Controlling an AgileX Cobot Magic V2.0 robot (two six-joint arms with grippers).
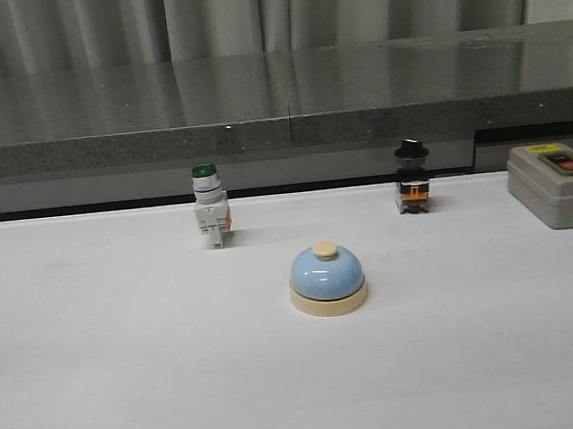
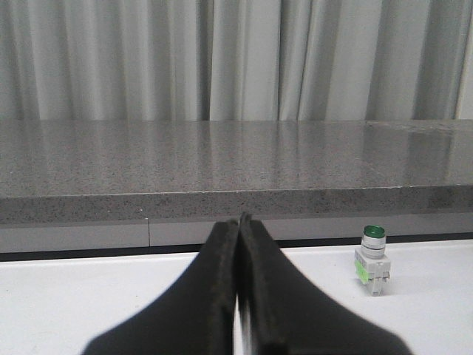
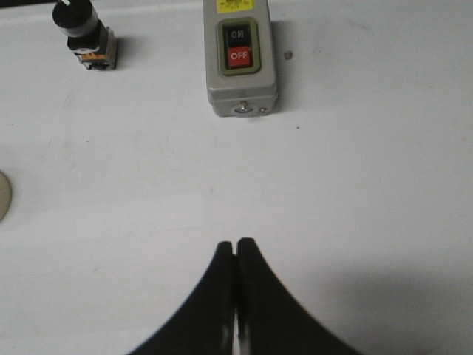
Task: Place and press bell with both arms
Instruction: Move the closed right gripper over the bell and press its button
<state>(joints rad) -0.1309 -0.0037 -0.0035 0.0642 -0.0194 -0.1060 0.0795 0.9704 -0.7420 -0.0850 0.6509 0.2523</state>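
The grey box (image 3: 241, 59) buttons read "ON" and "OFF".

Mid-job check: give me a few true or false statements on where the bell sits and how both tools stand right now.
1. The bell stands upright on the white table, touching no other object. True.
2. The left tool is wide open. False: its fingers are pressed together.
3. The right tool is shut and holds nothing. True.
4. The bell sits beyond the green-capped switch, against the grey ledge. False: it sits nearer the camera than the switch.
5. The grey box shows ON and OFF buttons. True.
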